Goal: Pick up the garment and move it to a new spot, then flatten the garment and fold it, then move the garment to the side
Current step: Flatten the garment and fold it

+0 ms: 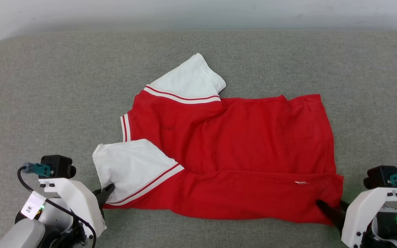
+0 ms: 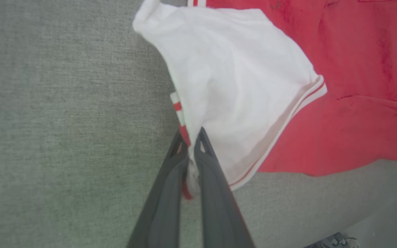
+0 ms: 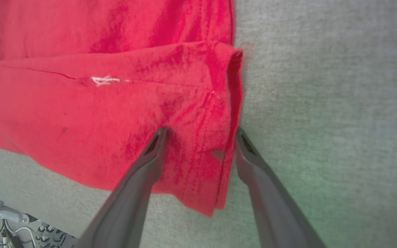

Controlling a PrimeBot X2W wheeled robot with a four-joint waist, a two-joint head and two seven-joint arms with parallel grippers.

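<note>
The garment (image 1: 233,144) lies spread across the middle of the grey surface (image 1: 47,86), back up with no numerals showing, collar end toward 9 o'clock and hem toward 3 o'clock. It looks placed and mostly flattened. A long band along its 6 o'clock side appears turned over onto the body, so I judge the first lengthwise fold is begun or about to be carried further. The remaining folds and the move to the side are not yet done. The left gripper (image 2: 191,136) sits at 8 o'clock of the shirt, its fingers pinched narrow on the cloth where the near sleeve (image 1: 129,165) meets the striped trim. The right gripper (image 3: 201,132) is at 4 o'clock with fingers spread wide, holding nothing. One finger rests on the red cloth and the other sits just off the side edge, straddling the hem corner (image 1: 336,193). The far sleeve (image 1: 188,81) juts out toward 11 o'clock, unfolded and a little rumpled at its tip (it will likely need tucking in). Bare surface runs wide at 9, 12 and 3 o'clock, so there is ample room to carry the near edge across or slide the shirt sideways. The tightest margin is at 6 o'clock, where the near edge of the shirt lies close to both arms. At 12 o'clock the surface ends well beyond the shirt, before a pale wall (image 1: 198,13)
</note>
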